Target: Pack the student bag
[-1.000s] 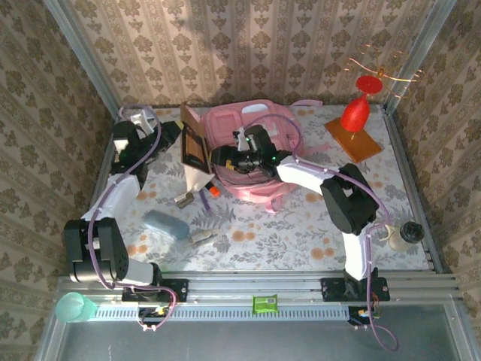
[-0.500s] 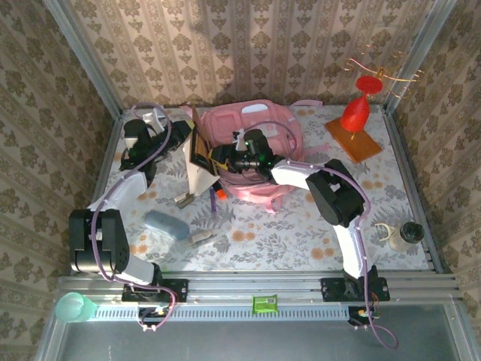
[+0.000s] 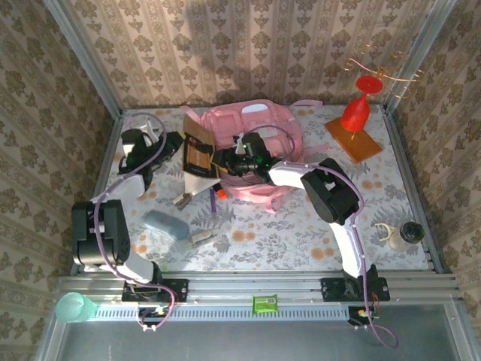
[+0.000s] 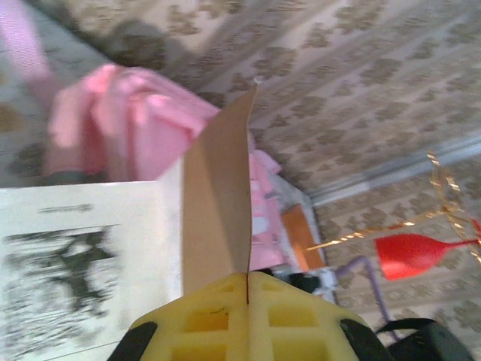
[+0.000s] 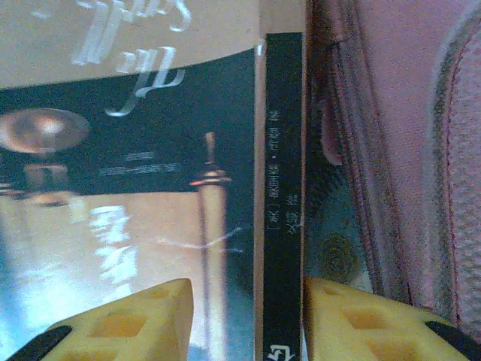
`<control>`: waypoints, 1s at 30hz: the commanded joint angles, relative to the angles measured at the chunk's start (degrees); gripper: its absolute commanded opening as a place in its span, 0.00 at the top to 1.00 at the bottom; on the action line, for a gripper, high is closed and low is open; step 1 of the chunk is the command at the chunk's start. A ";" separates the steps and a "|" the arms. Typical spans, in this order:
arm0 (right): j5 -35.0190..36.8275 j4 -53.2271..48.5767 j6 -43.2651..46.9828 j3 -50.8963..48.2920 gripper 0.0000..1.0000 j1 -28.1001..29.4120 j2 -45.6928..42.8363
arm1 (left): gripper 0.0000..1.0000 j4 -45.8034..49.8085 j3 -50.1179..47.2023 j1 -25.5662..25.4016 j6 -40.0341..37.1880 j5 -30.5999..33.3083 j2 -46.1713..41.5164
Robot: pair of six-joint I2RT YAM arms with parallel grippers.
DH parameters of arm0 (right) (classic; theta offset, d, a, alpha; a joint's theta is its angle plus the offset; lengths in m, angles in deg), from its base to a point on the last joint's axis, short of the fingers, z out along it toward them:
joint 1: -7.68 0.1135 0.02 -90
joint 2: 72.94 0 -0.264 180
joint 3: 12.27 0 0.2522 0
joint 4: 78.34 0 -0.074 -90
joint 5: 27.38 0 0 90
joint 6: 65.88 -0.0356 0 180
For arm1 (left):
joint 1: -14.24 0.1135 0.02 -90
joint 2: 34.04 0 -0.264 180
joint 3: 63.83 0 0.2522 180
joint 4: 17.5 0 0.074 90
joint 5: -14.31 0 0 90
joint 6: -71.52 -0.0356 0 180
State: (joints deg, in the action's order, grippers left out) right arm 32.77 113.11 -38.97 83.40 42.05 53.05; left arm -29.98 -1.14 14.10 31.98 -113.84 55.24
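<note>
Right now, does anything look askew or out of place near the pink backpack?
Yes: the book beside the student bag is splayed open and tilted, one brown cover peeled away from the pages and pinched by the left gripper, while the right gripper straddles its spine.

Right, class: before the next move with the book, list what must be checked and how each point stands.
1. Left gripper grips the book: ok, shut on its brown cover.
2. Right gripper grips the book: cannot tell; its fingers straddle the dark spine.
3. Book is at the student bag: ok, it is at the bag's left side in the top view.
4. Bag mouth open: cannot tell; arm and book cover it.
5. Everything packed: not ok; a blue case lies outside the bag.
</note>
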 commanded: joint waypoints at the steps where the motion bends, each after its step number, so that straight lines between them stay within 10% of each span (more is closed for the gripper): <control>1: 2.98 -2.72 2.14 2.37 0.59 -0.09 1.61 | 1.00 0.48 -2.95 0.80 -3.36 0.81 3.96; 18: 11.50 -21.34 16.72 10.65 0.76 1.66 2.10 | 0.99 -2.78 -4.81 1.22 -4.28 2.41 15.81; 25: 8.48 -22.17 18.03 13.44 1.00 -0.44 -2.28 | 0.73 0.54 -4.02 1.67 -5.85 3.71 12.31; 30: 3.28 -13.25 12.03 10.13 1.00 -4.53 -10.32 | 0.55 3.17 -3.76 2.08 -6.43 4.74 6.45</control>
State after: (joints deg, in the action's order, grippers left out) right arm 38.98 92.04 -23.94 94.09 40.76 51.52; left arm -28.67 -5.78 16.06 27.04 -109.38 65.66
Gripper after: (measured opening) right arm 0.174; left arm 0.442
